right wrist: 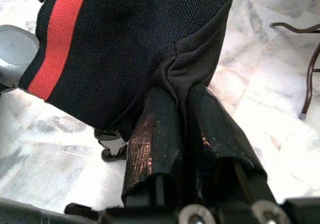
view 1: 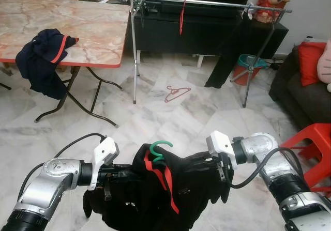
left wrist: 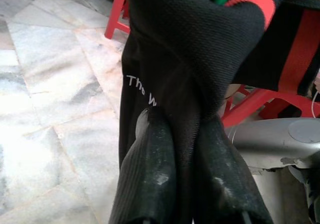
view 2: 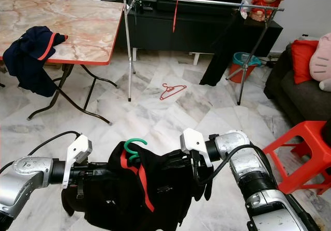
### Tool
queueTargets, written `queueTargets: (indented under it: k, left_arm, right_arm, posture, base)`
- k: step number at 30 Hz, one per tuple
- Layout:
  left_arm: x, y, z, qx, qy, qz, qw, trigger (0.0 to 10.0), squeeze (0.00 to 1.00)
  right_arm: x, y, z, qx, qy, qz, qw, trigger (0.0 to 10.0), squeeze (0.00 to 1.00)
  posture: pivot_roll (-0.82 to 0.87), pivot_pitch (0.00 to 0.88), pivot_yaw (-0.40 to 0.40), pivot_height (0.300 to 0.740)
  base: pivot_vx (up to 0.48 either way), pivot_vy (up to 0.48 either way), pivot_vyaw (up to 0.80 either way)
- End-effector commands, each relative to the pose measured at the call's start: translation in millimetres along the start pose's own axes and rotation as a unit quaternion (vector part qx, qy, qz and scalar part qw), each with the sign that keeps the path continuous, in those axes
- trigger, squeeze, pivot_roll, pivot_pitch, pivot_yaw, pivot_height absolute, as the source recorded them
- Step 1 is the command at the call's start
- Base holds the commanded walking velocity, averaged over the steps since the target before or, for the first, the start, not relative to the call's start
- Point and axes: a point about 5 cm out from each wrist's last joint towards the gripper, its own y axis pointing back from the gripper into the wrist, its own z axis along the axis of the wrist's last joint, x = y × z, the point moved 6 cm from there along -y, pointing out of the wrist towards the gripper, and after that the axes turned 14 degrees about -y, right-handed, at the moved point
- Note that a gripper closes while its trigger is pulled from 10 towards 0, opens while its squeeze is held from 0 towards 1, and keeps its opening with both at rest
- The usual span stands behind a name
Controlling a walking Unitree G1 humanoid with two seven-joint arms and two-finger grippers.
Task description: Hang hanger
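Note:
A black garment with red stripes (view 1: 155,189) hangs on a green hanger whose hook (view 1: 159,148) sticks up at its collar. I hold it low in front of me between both arms. My left gripper (view 1: 111,178) is shut on the garment's left shoulder, the fingers (left wrist: 155,184) pinching black cloth. My right gripper (view 1: 220,169) is shut on the right shoulder, fingers (right wrist: 160,134) clamped on the fabric. Ahead stands a metal clothes rail (view 1: 207,2) with a red hanger (view 1: 182,16) on it.
A red hanger (view 1: 177,92) lies on the marble floor under the rail. A marble-top folding table (view 1: 98,34) with a dark jacket (view 1: 44,58) stands at the left. A red plastic stool (view 1: 313,148) and a dark sofa (view 1: 300,91) are at the right.

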Motion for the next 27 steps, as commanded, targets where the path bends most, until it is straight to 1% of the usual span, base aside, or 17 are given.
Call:
queueTargets:
  k: [1, 2, 3, 4, 5, 14, 18, 23, 25, 27]
  left_arm:
    - [2.1, -4.8, 11, -0.020, -0.011, 0.001, 1.000, 0.0, 0.00]
    - [2.5, -5.1, 12, -0.020, -0.011, 0.001, 1.000, 0.0, 0.00]
    - [2.5, -5.1, 12, -0.020, -0.011, 0.001, 1.000, 0.0, 0.00]
    - [2.6, -5.2, 12, -0.020, -0.011, 0.001, 1.000, 0.0, 0.00]
    - [2.6, -5.3, 12, -0.019, -0.011, 0.001, 1.000, 0.0, 0.00]
    - [3.0, -5.9, 9, -0.016, -0.009, 0.002, 1.000, 0.0, 0.00]
    - [2.2, -6.4, 6, -0.008, -0.009, 0.003, 1.000, 0.0, 0.00]
    - [4.2, -6.5, -3, 0.015, -0.014, 0.010, 1.000, 0.0, 0.00]
    - [8.1, -7.2, -10, 0.036, -0.020, 0.022, 0.999, 0.0, 0.00]
    - [10.4, -7.7, -12, 0.039, -0.022, 0.029, 0.999, 0.0, 0.00]
  right_arm:
    - [3.6, -4.8, 4, -0.005, 0.007, 0.014, 1.000, 10.0, 0.00]
    - [3.9, -5.3, 3, -0.004, 0.003, 0.016, 1.000, 10.0, 0.22]
    - [4.0, -5.4, 3, -0.003, 0.002, 0.017, 1.000, 10.0, 0.22]
    - [4.0, -5.5, 3, -0.004, 0.001, 0.017, 1.000, 10.0, 0.73]
    - [4.0, -5.5, 2, -0.003, -0.001, 0.017, 1.000, 10.0, 1.00]
    - [4.3, -6.0, 0, 0.003, -0.004, 0.016, 1.000, 10.0, 1.00]
    - [4.8, -5.8, 0, 0.005, -0.003, 0.018, 1.000, 10.0, 1.00]
    - [3.4, -3.6, -2, 0.014, 0.000, 0.013, 1.000, 10.0, 1.00]
    - [2.0, -2.2, -1, 0.015, 0.002, 0.009, 1.000, 10.0, 1.00]
    - [0.6, -1.4, -1, 0.016, 0.003, 0.004, 1.000, 10.0, 1.00]
  posture:
    - [-0.06, 0.000, -0.117, 0.740]
    - [-0.06, 0.000, -0.115, 0.740]
    - [-0.06, 0.000, -0.115, 0.740]
    - [-0.06, 0.000, -0.115, 0.740]
    - [-0.06, 0.000, -0.115, 0.740]
    - [-0.06, 0.000, -0.113, 0.740]
    - [-0.06, 0.000, -0.112, 0.740]
    - [-0.06, 0.000, -0.110, 0.740]
    - [-0.07, 0.000, -0.109, 0.740]
    - [-0.07, 0.000, -0.109, 0.740]
  base:
    - [0.000, 0.000, 0.00]
    - [0.000, 0.000, 0.00]
    - [0.000, 0.000, 0.00]
    - [0.000, 0.000, 0.00]
    - [0.000, 0.000, 0.00]
    - [0.000, 0.000, 0.00]
    - [0.000, 0.000, 0.00]
    - [0.000, 0.000, 0.00]
    - [0.000, 0.000, 0.00]
    - [0.000, 0.000, 0.00]
